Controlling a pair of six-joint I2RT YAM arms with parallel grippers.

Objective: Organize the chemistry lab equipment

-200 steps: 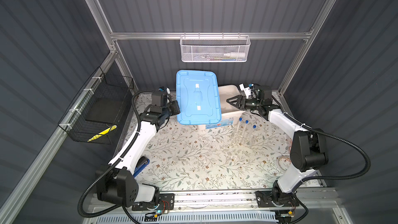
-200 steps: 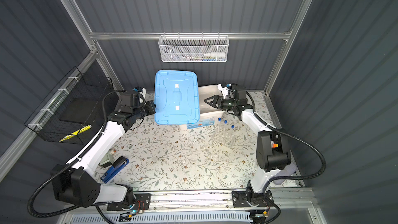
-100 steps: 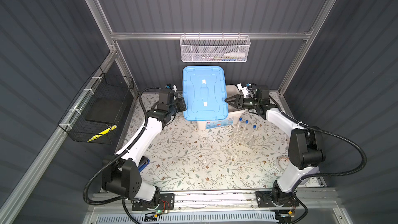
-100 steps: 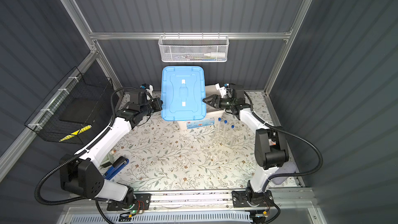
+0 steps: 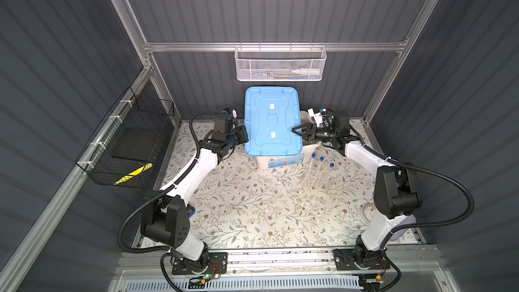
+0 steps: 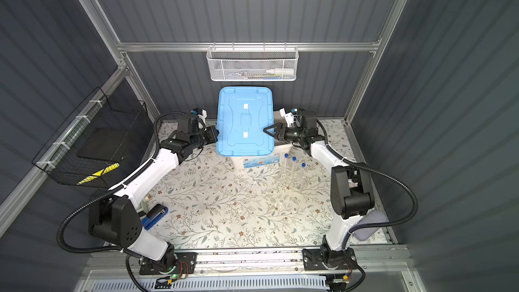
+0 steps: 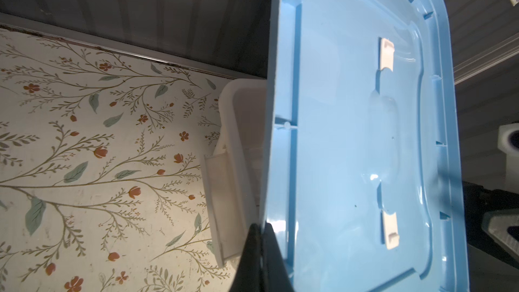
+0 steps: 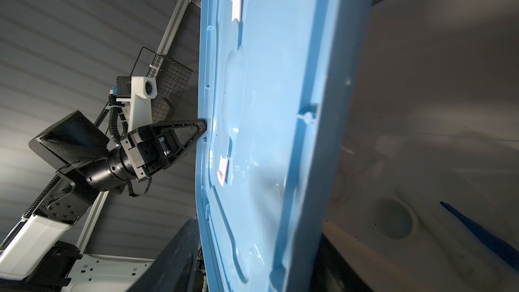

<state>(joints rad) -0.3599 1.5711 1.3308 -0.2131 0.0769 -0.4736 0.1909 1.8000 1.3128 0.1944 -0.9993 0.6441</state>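
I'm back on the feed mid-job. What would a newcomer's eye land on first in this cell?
First is the big blue lid at the back centre, over the white bin. The left gripper is clamped on one long edge of it, and the right gripper is at the opposite edge. Next are the blue-capped test tubes, standing upright just right of the bin's front.
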